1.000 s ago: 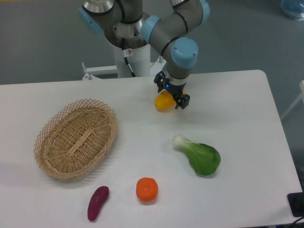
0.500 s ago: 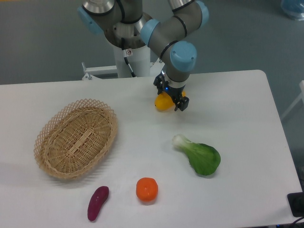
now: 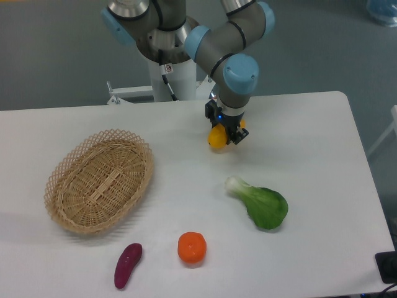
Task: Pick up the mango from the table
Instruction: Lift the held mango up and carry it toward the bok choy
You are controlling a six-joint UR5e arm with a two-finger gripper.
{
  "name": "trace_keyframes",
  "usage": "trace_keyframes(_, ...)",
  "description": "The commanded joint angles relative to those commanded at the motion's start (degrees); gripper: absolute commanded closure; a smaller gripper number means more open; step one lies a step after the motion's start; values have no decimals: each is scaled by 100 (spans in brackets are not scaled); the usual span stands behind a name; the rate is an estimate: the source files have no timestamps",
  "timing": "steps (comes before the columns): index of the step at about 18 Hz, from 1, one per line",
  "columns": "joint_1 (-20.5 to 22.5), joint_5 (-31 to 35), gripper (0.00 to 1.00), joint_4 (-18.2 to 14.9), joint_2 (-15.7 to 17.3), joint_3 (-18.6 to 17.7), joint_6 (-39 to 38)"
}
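One mango sits pinched in the claw.

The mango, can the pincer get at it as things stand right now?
Probably yes. The pincer is already down at the mango, its fingers on either side of the fruit, with nothing between them. The bok choy and basket lie well apart. Whether the grip is firm cannot be told.

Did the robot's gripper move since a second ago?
Yes. The gripper has come down a little in the view, shifting against the fixed white post behind it, and has closed in around the mango on the table.
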Motion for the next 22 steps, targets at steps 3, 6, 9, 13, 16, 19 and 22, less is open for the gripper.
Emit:
trace_keyframes(3, 26, 9, 75, -219, 9, 219, -9)
trace_keyframes(6, 44, 9, 75, -824, 9, 693, -9)
trace_keyframes(9, 53, 9, 75, -1168, -70, 1203, -44)
trace_keyframes(13, 88, 9, 75, -1160, -351, 1730, -70)
trace_keyframes(16, 88, 17, 75, -1160, -597, 2187, -281)
trace_keyframes(19, 88, 17, 75, -1178, -843, 2671, -412)
trace_keyframes(22, 97, 17, 75, -1178, -1045, 3005, -553)
